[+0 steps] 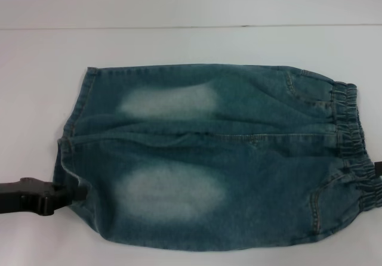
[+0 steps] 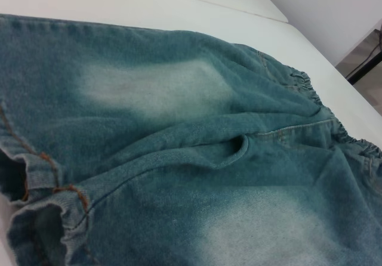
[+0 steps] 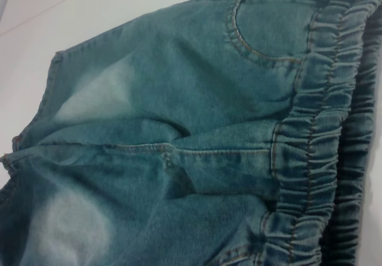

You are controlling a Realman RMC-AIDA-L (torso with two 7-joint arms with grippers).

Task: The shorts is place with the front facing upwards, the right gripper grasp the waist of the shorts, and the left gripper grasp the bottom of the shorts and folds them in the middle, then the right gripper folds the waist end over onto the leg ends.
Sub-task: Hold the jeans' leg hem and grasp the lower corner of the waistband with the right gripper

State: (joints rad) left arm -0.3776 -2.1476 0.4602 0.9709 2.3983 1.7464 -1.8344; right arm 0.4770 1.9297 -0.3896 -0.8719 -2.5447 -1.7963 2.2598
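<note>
The shorts (image 1: 209, 152) lie flat with the front facing up, blue-green denim with two pale faded patches. The leg ends (image 1: 71, 135) point to the left and the ruched waist (image 1: 352, 141) to the right. My left gripper (image 1: 74, 193) reaches in from the left edge and touches the hem of the near leg. Only a sliver of my right gripper (image 1: 378, 169) shows at the right edge, against the near part of the waist. The left wrist view looks along the shorts (image 2: 179, 129) from the hems (image 2: 42, 176). In the right wrist view the waist (image 3: 328, 129) fills one side.
A white table (image 1: 179, 45) carries the shorts, with a thin seam line across its far part. A crease runs along the middle of the shorts between the two legs (image 1: 197, 136). The near leg's fold lies close to the table's front edge.
</note>
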